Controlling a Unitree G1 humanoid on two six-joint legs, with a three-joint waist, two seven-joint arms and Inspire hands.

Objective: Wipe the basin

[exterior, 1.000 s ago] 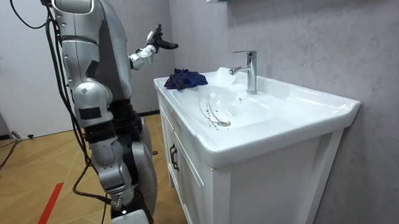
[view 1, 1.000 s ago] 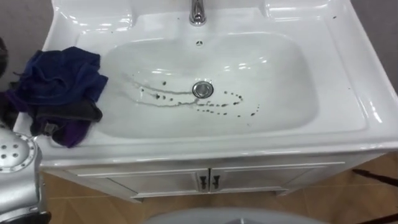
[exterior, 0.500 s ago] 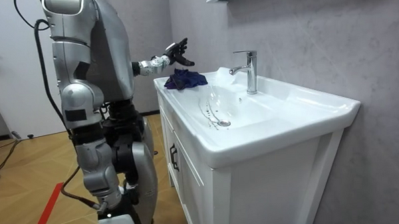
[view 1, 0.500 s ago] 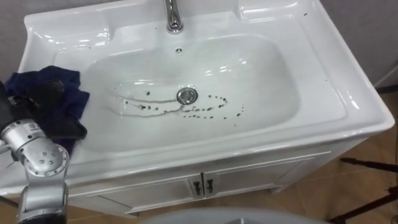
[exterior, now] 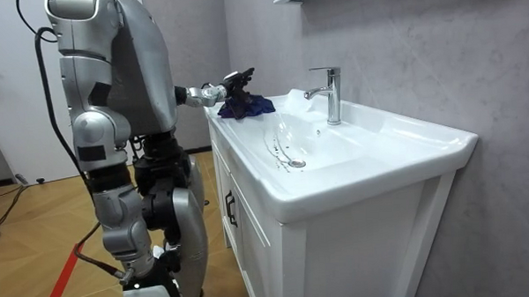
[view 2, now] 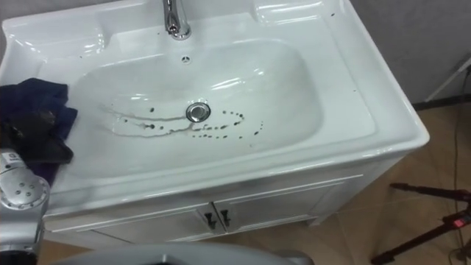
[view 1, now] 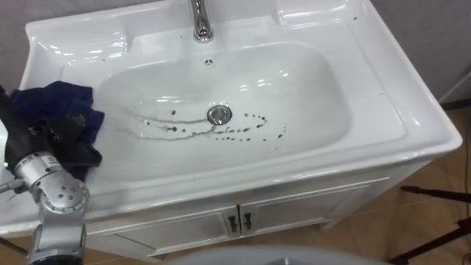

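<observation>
Dark blue cloth (view 1: 51, 101) lies bunched on the left rim of the white basin (view 1: 346, 96), outside the bowl. Left hand (view 1: 72, 141) rests on the cloth's near edge; it has not closed on the fabric. The cloth looks soft, light and floppy, so it's likely best taken at the thick middle bunch so nothing trails. Dark specks (view 1: 250, 131) by the drain (view 1: 218, 114) are yet to be wiped.
</observation>
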